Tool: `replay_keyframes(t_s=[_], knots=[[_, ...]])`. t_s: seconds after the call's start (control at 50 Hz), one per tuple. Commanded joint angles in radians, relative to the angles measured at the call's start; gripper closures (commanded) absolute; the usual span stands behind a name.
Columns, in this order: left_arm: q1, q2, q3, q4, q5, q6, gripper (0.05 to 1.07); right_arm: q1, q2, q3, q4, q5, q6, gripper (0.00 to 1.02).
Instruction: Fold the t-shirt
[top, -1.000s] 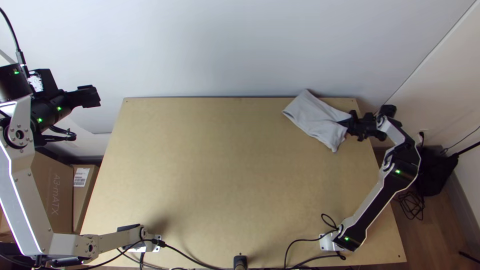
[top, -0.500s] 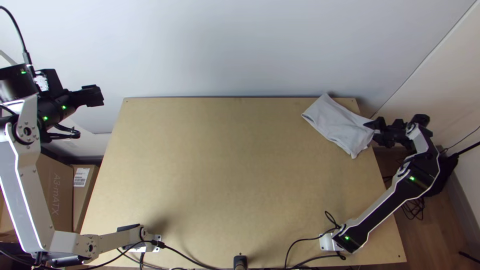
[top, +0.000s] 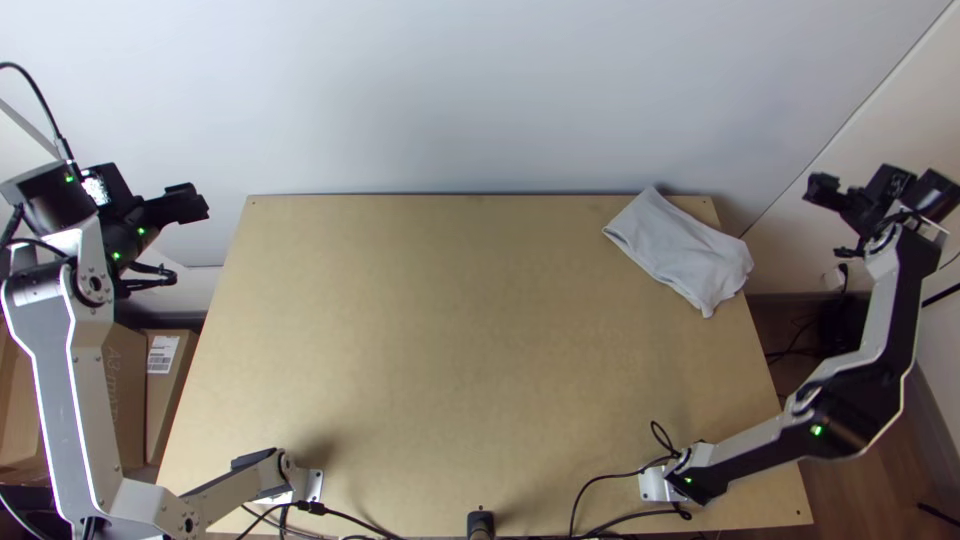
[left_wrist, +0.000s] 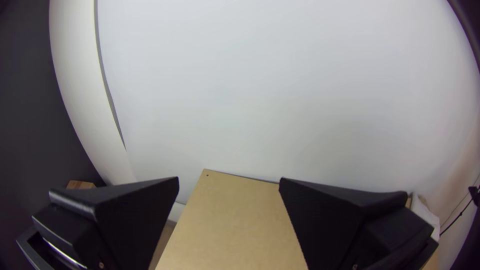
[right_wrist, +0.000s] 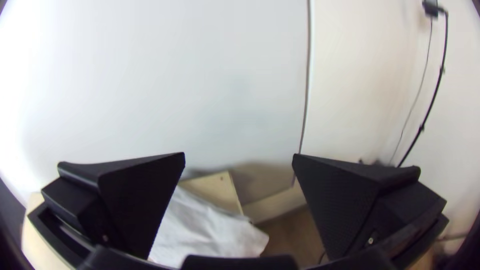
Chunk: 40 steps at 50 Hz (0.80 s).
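Observation:
My left gripper (top: 188, 204) is raised beyond the table's far left corner; in the left wrist view that gripper (left_wrist: 229, 182) stands open with nothing between its fingers. Off the table's right side, my right gripper (top: 826, 190) is held up, apart from the cloth. The right wrist view shows this gripper (right_wrist: 239, 156) open and holding nothing. The light grey t-shirt (top: 680, 252) lies folded into a compact, slanted bundle at the table's far right corner. In the right wrist view the t-shirt (right_wrist: 205, 232) appears beyond the fingers, and its folded layers cannot be counted.
The wooden table (top: 450, 340) has a white wall (top: 450, 90) along its far edge. Cables (top: 620, 515) run along the near edge around a small black post (top: 481, 524). Cardboard boxes (top: 165, 385) stand on the floor at the left.
The t-shirt slid right toward the table's edge with my right gripper, then stayed there as that gripper let go and rose away to the right. My left arm shifted slightly, its elbow moving right.

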Motion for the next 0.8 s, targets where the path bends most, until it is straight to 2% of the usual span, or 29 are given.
replay_keyframes(t_s=[0.0, 0.1, 0.24, 0.38, 0.44, 0.64, 0.7, 0.78], knots=[[0.008, -0.061, -0.086, 0.073, 0.01, -0.029, 0.1, 0.096, -0.168, -0.128, 0.099, 0.061, -0.082, 0.03], [-0.009, -0.125, -0.175, 0.155, 0.011, -0.028, 0.1, 0.194, -0.3, -0.178, 0.114, 0.11, -0.087, 0.03], [-0.027, -0.234, -0.285, 0.218, 0.011, -0.028, 0.1, 0.337, -0.515, -0.324, 0.209, 0.166, -0.088, 0.03], [-0.064, -0.395, -0.445, 0.284, 0.011, -0.033, 0.1, 0.495, -0.729, -0.444, 0.231, 0.234, -0.062, 0.03], [-0.078, -0.48, -0.523, 0.32, 0.011, -0.036, 0.1, 0.52, -0.808, -0.49, 0.235, 0.24, 0.001, 0.03], [-0.116, -0.75, -0.771, 0.416, 0.011, -0.075, 0.1, 0.537, -1.067, -0.7, 0.273, 0.243, 0.077, 0.03], [-0.118, -0.829, -0.834, 0.445, 0.011, -0.085, 0.1, 0.537, -1.182, -0.795, 0.327, 0.243, 0.09, 0.03], [-0.121, -0.955, -0.926, 0.491, 0.011, -0.086, 0.1, 0.535, -1.363, -0.961, 0.494, 0.243, 0.113, 0.03]])
